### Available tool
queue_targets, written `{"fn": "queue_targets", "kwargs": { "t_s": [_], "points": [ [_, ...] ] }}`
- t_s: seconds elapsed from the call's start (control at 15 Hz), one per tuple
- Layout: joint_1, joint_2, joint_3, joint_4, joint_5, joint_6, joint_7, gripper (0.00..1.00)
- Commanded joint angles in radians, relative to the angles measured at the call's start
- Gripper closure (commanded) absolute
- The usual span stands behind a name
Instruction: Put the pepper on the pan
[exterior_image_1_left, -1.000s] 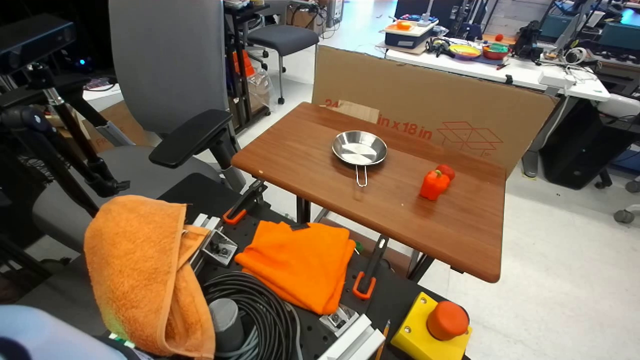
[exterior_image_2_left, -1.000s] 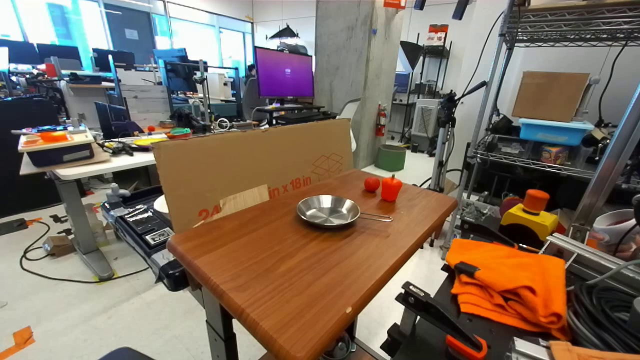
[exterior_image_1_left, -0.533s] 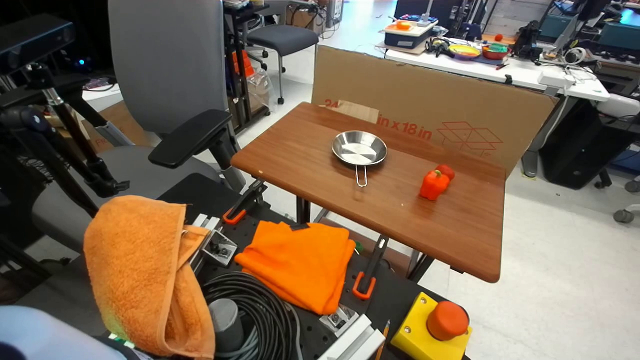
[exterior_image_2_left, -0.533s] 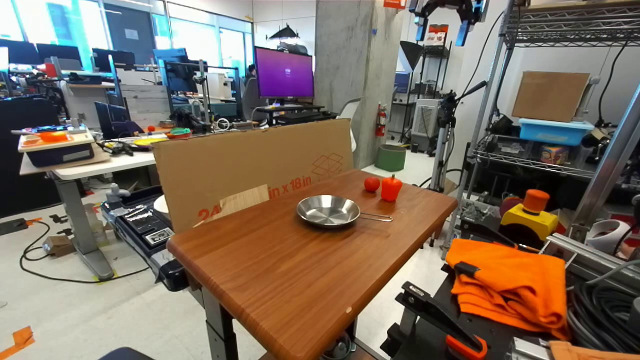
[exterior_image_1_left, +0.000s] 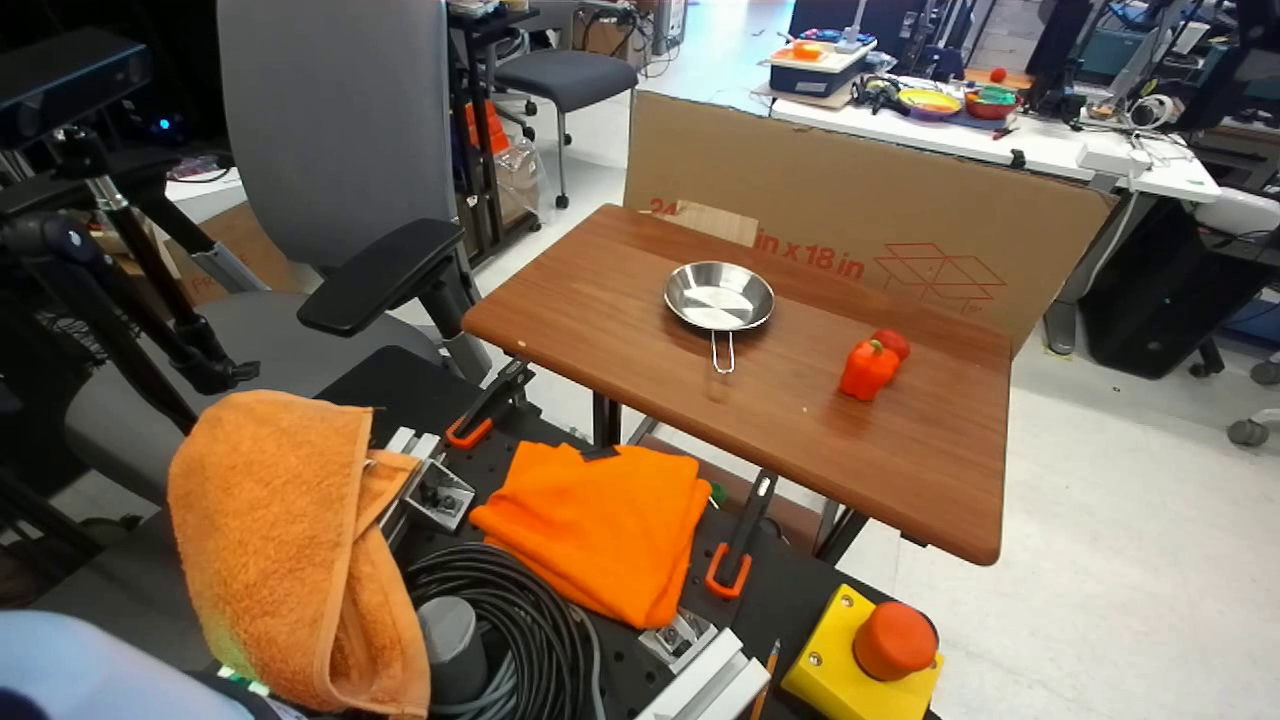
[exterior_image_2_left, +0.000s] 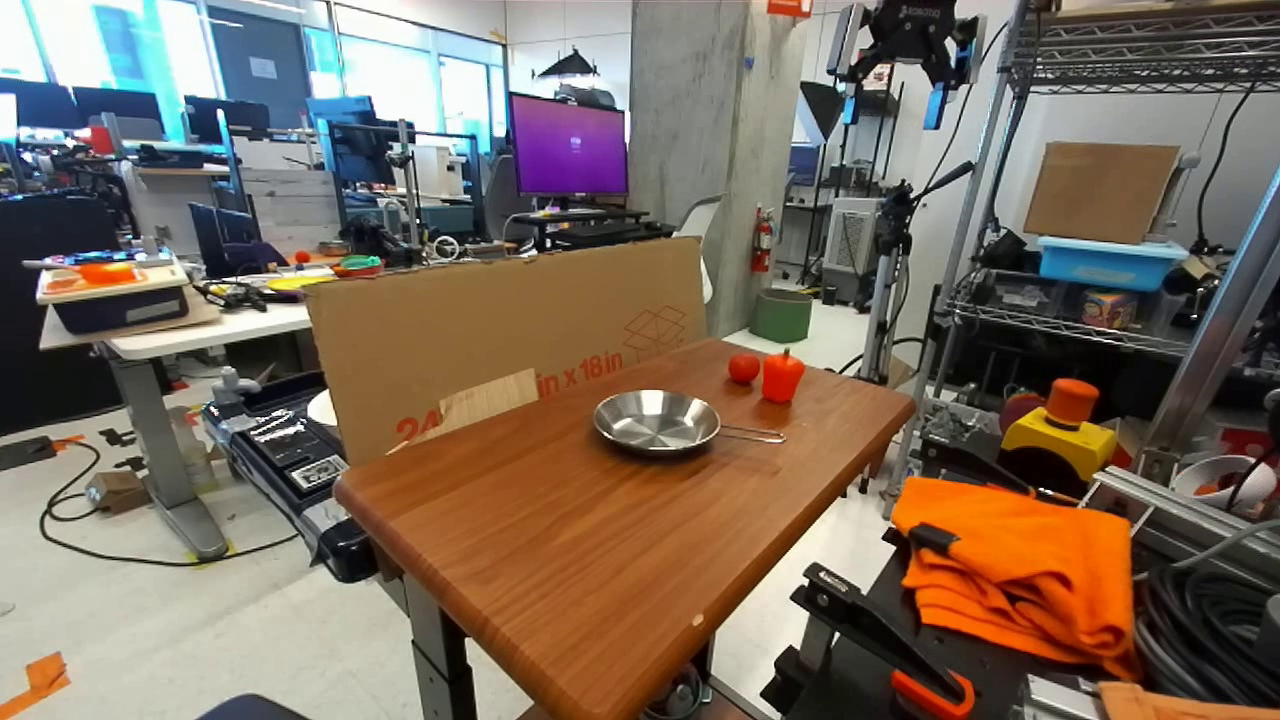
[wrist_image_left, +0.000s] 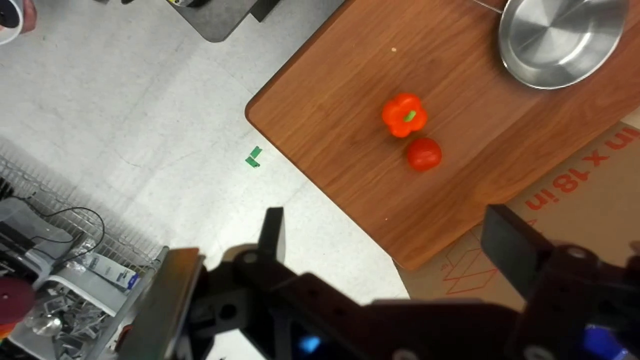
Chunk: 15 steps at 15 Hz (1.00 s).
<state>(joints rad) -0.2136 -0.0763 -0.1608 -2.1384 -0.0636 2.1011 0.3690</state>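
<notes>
While the pepper (exterior_image_2_left: 782, 379) stands upright on the worktop (exterior_image_2_left: 560, 530), apart from the pan (exterior_image_2_left: 657, 422), we see empty jaws spread wide, presumably to straddle it

Wooden surface (exterior_image_2_left: 530, 520) bearing silver pan (exterior_image_2_left: 656, 425) and, farther from me, upright pepper (exterior_image_2_left: 782, 379) just beside round red piece (exterior_image_2_left: 743, 369); hand (exterior_image_2_left: 893, 109) hangs higher, fingers parted.

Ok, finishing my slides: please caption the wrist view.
Open, empty gripper; on the table, pepper beside a round red piece, silver pan apart from both.
</notes>
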Motion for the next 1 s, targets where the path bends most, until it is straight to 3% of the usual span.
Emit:
{"fn": "queue_targets", "kwargs": {
  "t_s": [0.0,0.93],
  "points": [
    [0.015,0.030,0.003,0.040,0.003,-0.042,0.024,0.00],
    [0.038,0.159,-0.002,0.059,0.054,-0.112,0.032,0.00]
  ]
}}
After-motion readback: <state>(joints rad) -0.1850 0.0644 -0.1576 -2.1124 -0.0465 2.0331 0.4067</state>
